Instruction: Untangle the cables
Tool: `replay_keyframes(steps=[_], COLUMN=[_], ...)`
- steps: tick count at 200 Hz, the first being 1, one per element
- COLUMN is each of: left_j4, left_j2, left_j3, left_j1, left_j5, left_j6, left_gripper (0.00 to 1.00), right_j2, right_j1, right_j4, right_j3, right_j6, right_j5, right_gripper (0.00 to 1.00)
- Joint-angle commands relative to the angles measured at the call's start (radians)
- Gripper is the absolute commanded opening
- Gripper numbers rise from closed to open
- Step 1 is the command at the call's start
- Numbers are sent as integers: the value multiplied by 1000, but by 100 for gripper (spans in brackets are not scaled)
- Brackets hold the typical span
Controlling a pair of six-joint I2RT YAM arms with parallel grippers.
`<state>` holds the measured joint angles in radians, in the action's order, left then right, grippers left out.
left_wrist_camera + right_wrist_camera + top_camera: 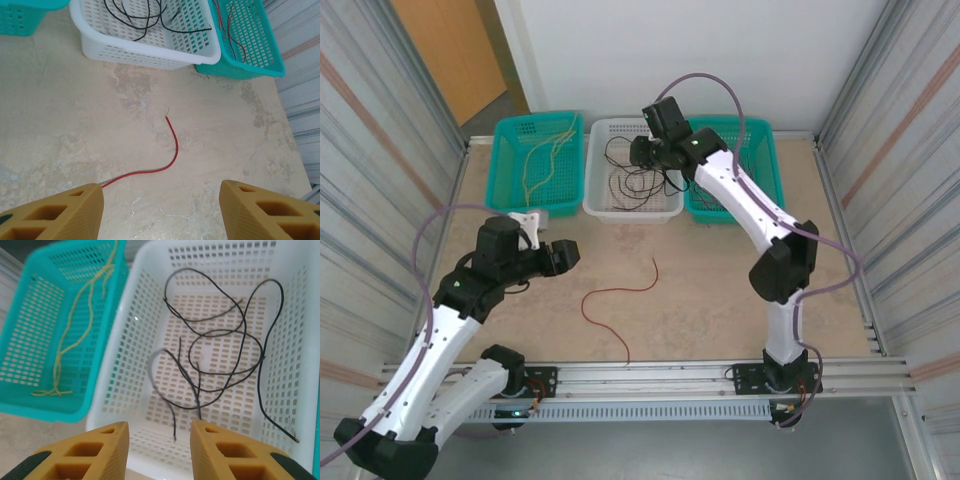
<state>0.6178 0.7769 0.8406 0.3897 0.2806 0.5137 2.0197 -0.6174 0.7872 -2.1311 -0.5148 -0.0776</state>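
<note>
One red cable (620,292) lies loose in a curve on the table, also in the left wrist view (172,150). My left gripper (572,255) hovers open (160,195) over the bare table to the left of that cable's far end. Several black cables (225,347) lie looped in the white basket (115,390). Above the basket's near end my right gripper (636,152) stands open (159,432). A blurred black strand hangs in the gap between its fingers, and another strand ends at the right fingertip (200,426). Yellow cables (80,315) lie in the left teal basket (30,410).
Three baskets stand in a row at the table's far edge: left teal (500,185), white (595,205), right teal (765,150). Thin red cables (235,40) lie in the right teal basket (260,60). Corrugated metal walls close both sides.
</note>
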Motion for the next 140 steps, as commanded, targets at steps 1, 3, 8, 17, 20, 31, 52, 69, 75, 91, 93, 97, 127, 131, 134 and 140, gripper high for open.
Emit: replay_keyframes(steps=[1, 3, 8, 17, 20, 31, 52, 69, 75, 91, 93, 97, 127, 131, 134, 140], left_j4=[11, 11, 11, 12, 13, 16, 16, 17, 23, 50, 55, 68, 184, 181, 178, 168], left_j2=[6, 9, 15, 27, 31, 54, 116, 205, 245, 368, 386, 423, 717, 744, 762, 793], left_j3=[-20, -21, -24, -26, -26, -21, -6, 21, 37, 81, 87, 100, 228, 235, 240, 247], left_j1=[-2, -2, -2, 1, 4, 21, 86, 178, 218, 324, 336, 357, 440, 447, 451, 456], left_j5=[29, 29, 31, 30, 30, 12, -44, -115, -152, -253, -265, -290, -427, -434, -438, -434], left_j6=[16, 16, 14, 8, 4, -8, -45, -98, -120, -177, -182, -196, -271, -283, -292, -307], left_gripper=[63, 63, 63, 63, 63, 62, 62, 60, 60, 60, 60, 60, 55, 55, 55, 55], right_j2=[16, 13, 3, -20, -34, -89, -228, -359, -403, -532, -548, -578, -775, -793, -810, -836], right_j1=[-5, -5, -5, -8, -10, -18, -48, -76, -83, -95, -96, -99, -109, -109, -109, -107], right_j4=[120, 120, 117, 105, 97, 70, -5, -60, -77, -116, -119, -130, -153, -151, -148, -145], right_j3=[-35, -31, -16, 18, 33, 97, 264, 422, 473, 610, 627, 660, 870, 891, 906, 931], right_j6=[4, 2, -1, -6, -7, -13, -23, -43, -56, -102, -108, -119, -203, -213, -219, -229], right_j5=[14, 15, 17, 18, 17, 11, -11, -37, -46, -57, -57, -57, -72, -75, -77, -80], right_gripper=[38, 38, 38, 38, 38, 38, 39, 40, 41, 42, 42, 43, 44, 44, 45, 45])
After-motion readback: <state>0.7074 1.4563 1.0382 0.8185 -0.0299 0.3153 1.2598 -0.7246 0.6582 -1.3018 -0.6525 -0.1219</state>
